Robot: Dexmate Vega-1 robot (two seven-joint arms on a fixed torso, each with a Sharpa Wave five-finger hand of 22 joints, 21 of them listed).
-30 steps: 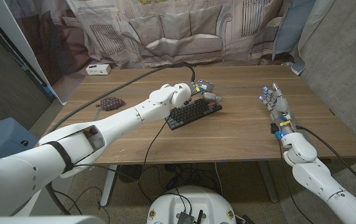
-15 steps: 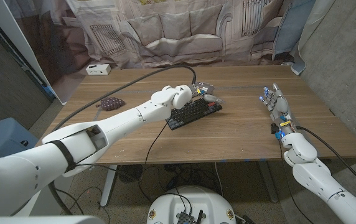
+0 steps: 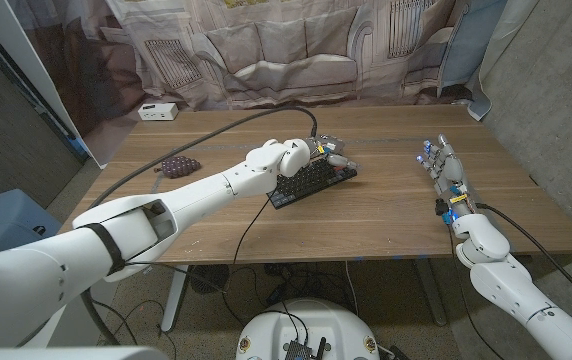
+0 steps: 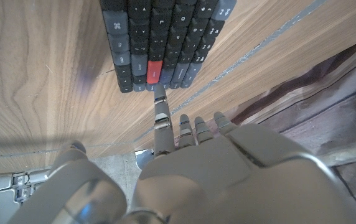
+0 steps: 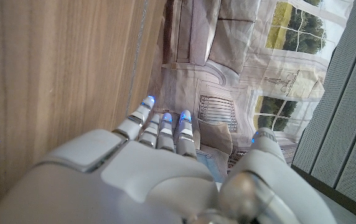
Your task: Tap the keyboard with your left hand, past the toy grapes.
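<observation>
**Keyboard within a fingertip's reach**

Keyboard (image 3: 311, 181) lies mid-table, its long axis running diagonally from near-left to far-right, the far end angled toward the backdrop. Left hand (image 3: 318, 152) hovers over that far end, one finger extended at the edge keys, the rest curled; contact appears imminent, though the wrist view cannot confirm touch. Grapes (image 3: 179, 166) sit well left. Right hand (image 3: 443, 168) waits apart, fingers straight, together, holding nothing.

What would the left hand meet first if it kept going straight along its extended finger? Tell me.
Most likely the keyboard. In the left wrist view, the left hand points one finger at the key row beside the red key, the tip at or almost at that edge. Contact is unclear.
</observation>
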